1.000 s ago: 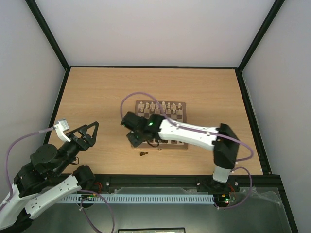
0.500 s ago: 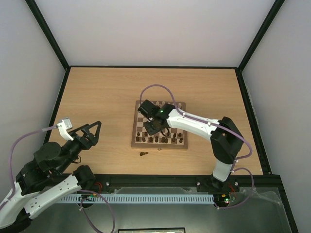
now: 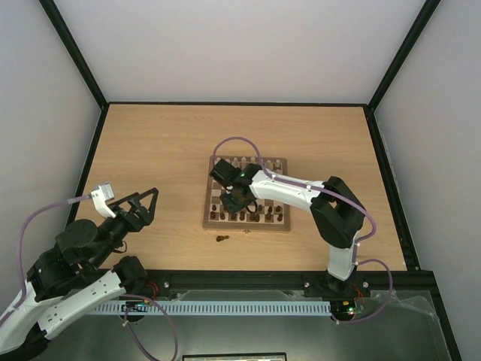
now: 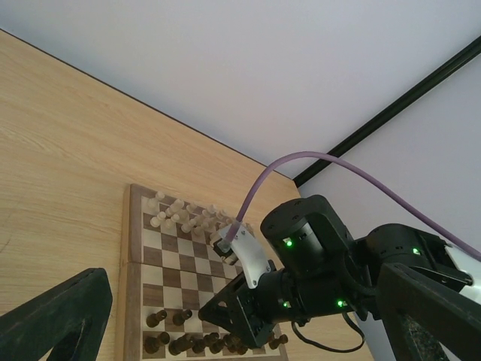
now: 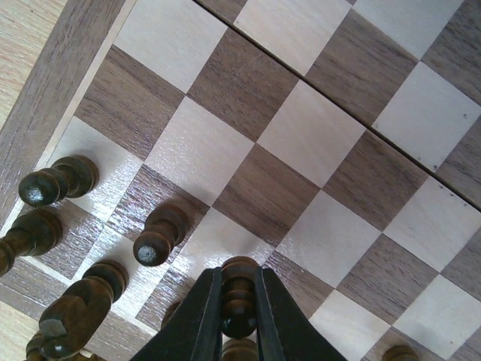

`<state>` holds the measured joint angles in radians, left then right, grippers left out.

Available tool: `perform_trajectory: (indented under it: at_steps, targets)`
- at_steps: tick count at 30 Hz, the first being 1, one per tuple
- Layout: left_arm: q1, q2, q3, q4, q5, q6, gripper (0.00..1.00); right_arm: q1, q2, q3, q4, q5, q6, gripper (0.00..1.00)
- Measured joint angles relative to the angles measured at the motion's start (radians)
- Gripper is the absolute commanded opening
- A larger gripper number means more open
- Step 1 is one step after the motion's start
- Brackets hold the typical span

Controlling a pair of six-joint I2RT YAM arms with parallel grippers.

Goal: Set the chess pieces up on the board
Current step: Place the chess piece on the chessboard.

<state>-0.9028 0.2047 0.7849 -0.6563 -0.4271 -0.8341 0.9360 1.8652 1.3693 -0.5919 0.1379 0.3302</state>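
Dark pawn pinched between the right fingers over the board, other chess pieces just left of them: placing step. Next, seat it squarely, then release. Left fingers spread, holding nothing.

I'm looking into a lab test cell: blank white walls, black frame posts, wooden table, cable duct along the near edge.

Pale wooden table, white walls, black frame
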Motion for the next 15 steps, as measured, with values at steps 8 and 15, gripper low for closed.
perform_trajectory:
  at_steps: [8, 15]
  targets:
    - [0.000, 0.000, 0.000, 0.000, 0.000, 0.000, 0.99, 0.000, 0.023, 0.000, 0.014, -0.008, -0.007, 0.15]
    - [0.000, 0.000, 0.000, 0.000, 0.000, 0.000, 0.99, 0.000, 0.029, 0.000, 0.014, -0.013, -0.010, 0.18]
